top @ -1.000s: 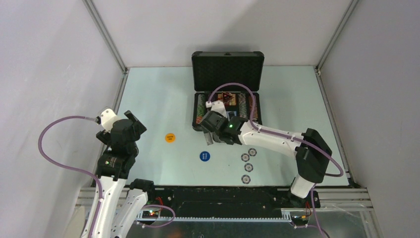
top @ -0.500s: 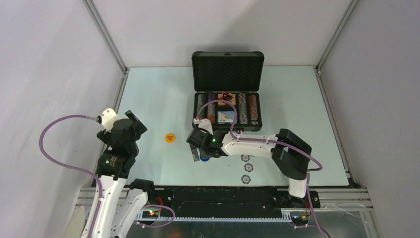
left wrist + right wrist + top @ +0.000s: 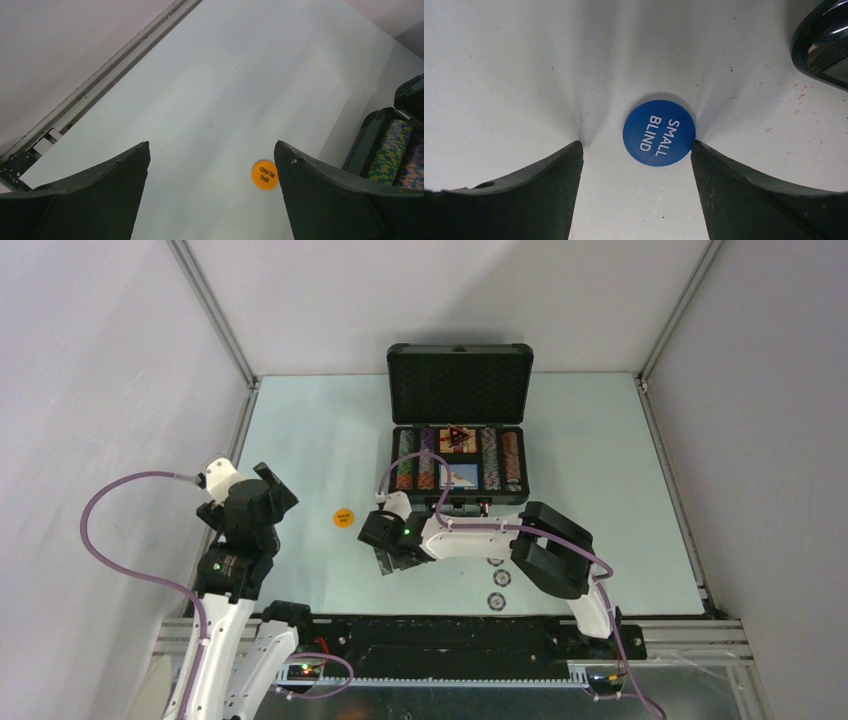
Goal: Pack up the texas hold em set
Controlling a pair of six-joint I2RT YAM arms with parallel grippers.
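Observation:
The dark briefcase (image 3: 459,472) stands open at the back of the table, its lid upright, with rows of striped chips and cards inside. My right gripper (image 3: 388,552) is down on the table in front of the case. In the right wrist view the blue "SMALL BLIND" button (image 3: 659,132) lies flat between the open right gripper (image 3: 636,148) tips. Its edge meets the right fingertip and is apart from the left one. The orange "BIG BLIND" button (image 3: 343,518) lies further left. My left gripper (image 3: 266,492) hovers open and empty, with the orange button (image 3: 265,174) by its right finger.
Three loose striped chips (image 3: 503,578) lie on the table near the front edge, beside the right arm. The case's left wall (image 3: 372,135) shows in the left wrist view. A metal rail (image 3: 240,430) borders the table on the left.
My right arm swung from the case toward the front left and came down over the blue button, its jaws narrowing a little. The left arm has not moved.

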